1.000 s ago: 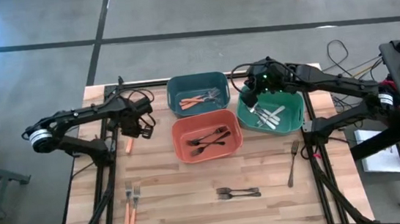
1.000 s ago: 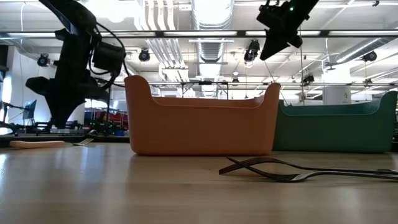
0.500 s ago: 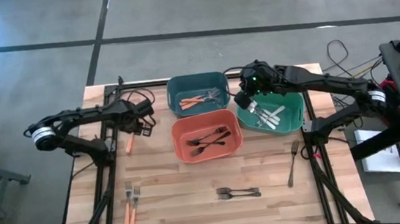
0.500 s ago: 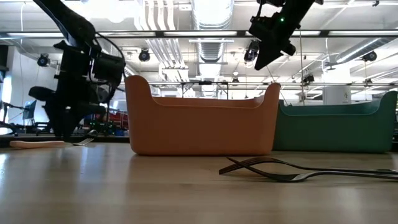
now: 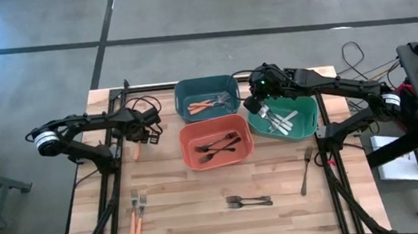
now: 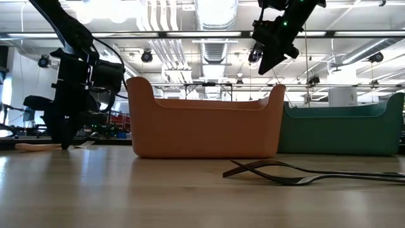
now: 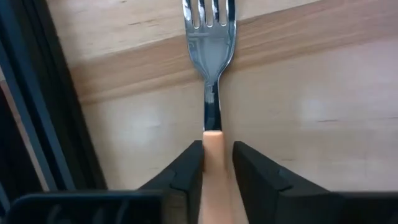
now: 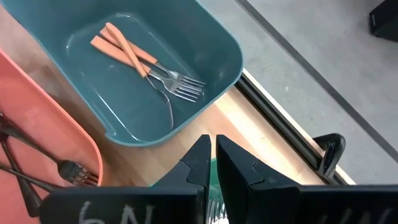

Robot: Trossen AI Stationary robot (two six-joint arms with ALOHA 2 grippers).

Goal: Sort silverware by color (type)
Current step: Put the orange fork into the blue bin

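Observation:
An orange-handled fork (image 7: pixel 211 74) lies flat on the wood at the table's far left, beside the black rail. My left gripper (image 7: pixel 217 163) points down over it, narrowly open, one finger on each side of the orange handle (image 7: pixel 213 149) just behind the metal neck. In the high view the left gripper (image 5: pixel 135 137) hides most of that fork. My right gripper (image 8: pixel 211 155) is shut and empty. It hangs high over the gap between the teal bin (image 5: pixel 179 104) and the green bin (image 5: pixel 313 122). My left gripper comes from above with its fingers (image 7: pixel 186 171) across the fork's orange handle (image 7: pixel 213 155), near the end that meets the metal neck. The fork lies flat on the table. Whether the fingers touch the handle I cannot tell.
The teal bin holds orange-handled forks (image 8: pixel 140 56), the orange-red bin (image 5: pixel 185 146) black ones, the green bin silver pieces. Two orange-handled forks (image 5: pixel 135 216) lie at the near left, black forks (image 5: pixel 248 201) near the front middle, and a black fork (image 5: pixel 306 170) at the right.
My left gripper has come down onto the table around the orange-handled fork and tipped more steeply downward. My right gripper has drifted a little toward the table's left, from over the green bin toward the teal bin, staying shut.

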